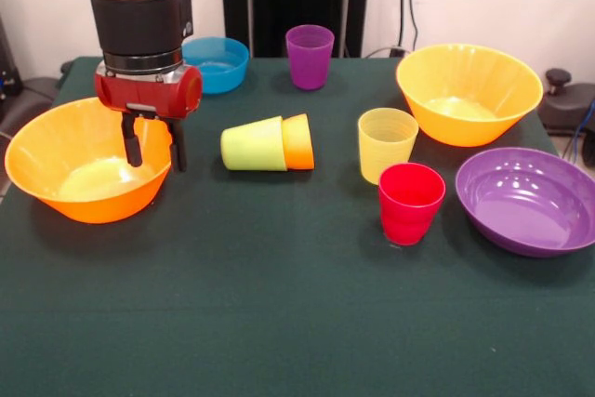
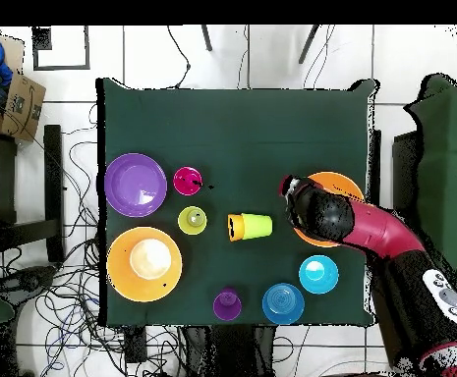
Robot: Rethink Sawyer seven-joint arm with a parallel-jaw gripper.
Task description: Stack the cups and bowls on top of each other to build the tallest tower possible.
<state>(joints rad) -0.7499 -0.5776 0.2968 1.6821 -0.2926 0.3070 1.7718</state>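
My gripper [image 1: 154,148] hangs over the right rim of the left large orange bowl [image 1: 56,132], open, with one finger inside the bowl and one outside. In the overhead view the gripper [image 2: 291,192] is at that bowl's [image 2: 346,183] edge. The lime green cup [image 1: 253,144] lies on its side with the orange cup [image 1: 299,141] nested on it. The yellow cup [image 1: 386,143], red cup [image 1: 410,202] and purple cup [image 1: 310,56] stand upright and apart. The second orange bowl [image 1: 468,93] and the purple bowl [image 1: 528,200] sit at the right. Nothing is stacked upright.
A deeper blue bowl [image 1: 218,62] sits at the table's far edge beside the arm. The cyan bowl [image 2: 318,274] shows only in the overhead view, close to the arm. The green cloth-covered table [image 1: 279,313] has open room at its front.
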